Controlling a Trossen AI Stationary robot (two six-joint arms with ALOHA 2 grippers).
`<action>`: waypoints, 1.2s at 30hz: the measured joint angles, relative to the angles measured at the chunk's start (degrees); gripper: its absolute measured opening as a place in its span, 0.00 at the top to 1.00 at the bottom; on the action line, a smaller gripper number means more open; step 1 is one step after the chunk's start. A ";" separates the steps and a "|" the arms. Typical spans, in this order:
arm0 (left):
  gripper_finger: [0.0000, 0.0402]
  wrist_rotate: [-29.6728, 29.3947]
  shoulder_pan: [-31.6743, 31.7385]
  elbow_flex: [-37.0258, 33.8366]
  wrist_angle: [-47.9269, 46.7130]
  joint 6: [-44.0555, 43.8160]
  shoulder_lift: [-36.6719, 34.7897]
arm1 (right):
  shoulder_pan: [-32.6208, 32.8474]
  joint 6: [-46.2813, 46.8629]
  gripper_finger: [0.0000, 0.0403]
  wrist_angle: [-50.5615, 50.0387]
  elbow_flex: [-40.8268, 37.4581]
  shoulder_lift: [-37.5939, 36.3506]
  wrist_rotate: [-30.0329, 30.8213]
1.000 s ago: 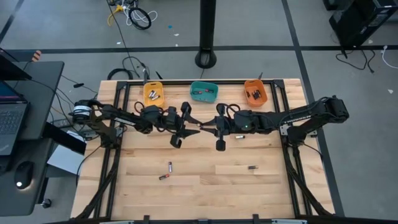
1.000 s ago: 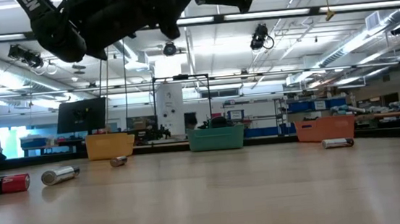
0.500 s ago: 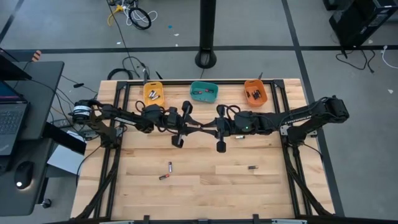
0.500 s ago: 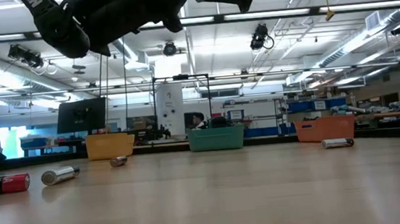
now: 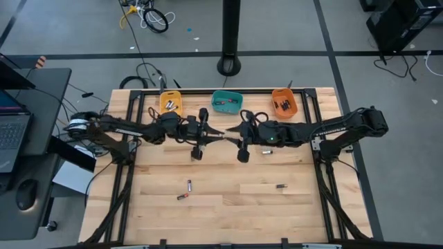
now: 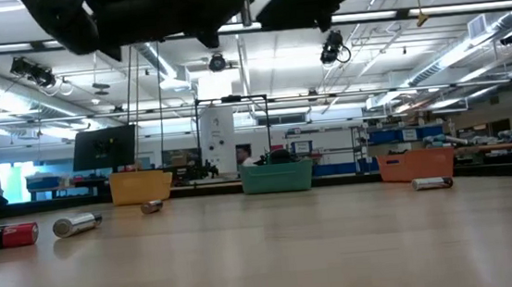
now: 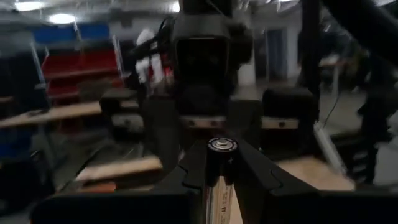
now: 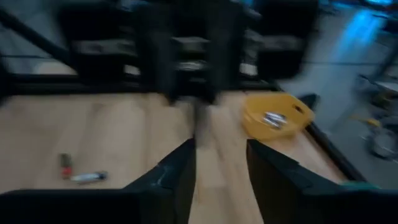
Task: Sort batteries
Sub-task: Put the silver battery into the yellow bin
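Left wrist view: we see left gripper (image 7: 225, 163) clamped on 1 silvery cylindrical battery (image 7: 222, 147), axis outward; right gripper (image 5: 232, 136), at 12 o'clock, jaws apart.

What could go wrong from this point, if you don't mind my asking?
1. The left gripper pinches the battery only near one end, high above the table; it could slip and roll away.
2. The right gripper, fingers open, sits tip to tip with the left; either arm moving could bump the other.

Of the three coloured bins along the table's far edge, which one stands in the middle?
The teal plastic bin, with the yellow bin on its left and the orange bin on its right.
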 joint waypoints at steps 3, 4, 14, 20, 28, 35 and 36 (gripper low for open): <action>0.86 -2.96 0.35 -0.07 -8.79 2.92 -4.61 | -0.45 -0.01 0.59 -2.58 0.00 -0.01 4.06; 0.86 -3.91 0.62 -0.01 -11.65 3.82 -6.33 | -0.61 -0.01 0.58 -3.58 0.00 -0.01 5.50; 0.86 -20.67 9.54 0.00 -50.43 9.48 -21.48 | -1.84 3.85 0.58 -14.01 0.00 -0.01 10.49; 0.86 -22.07 22.83 1.64 -68.80 8.01 -21.01 | -1.86 4.71 0.58 -14.71 0.00 -0.01 10.49; 0.86 -21.79 38.98 6.96 -75.99 6.31 -10.24 | -1.83 4.69 0.58 -14.71 0.00 -0.03 10.43; 0.86 -21.22 43.70 11.84 -75.85 5.48 3.11 | -1.83 4.56 0.58 -14.81 0.00 -0.03 10.34; 0.86 -20.92 43.91 12.68 -75.91 5.62 4.55 | -1.83 4.57 0.58 -14.99 0.00 -0.03 10.33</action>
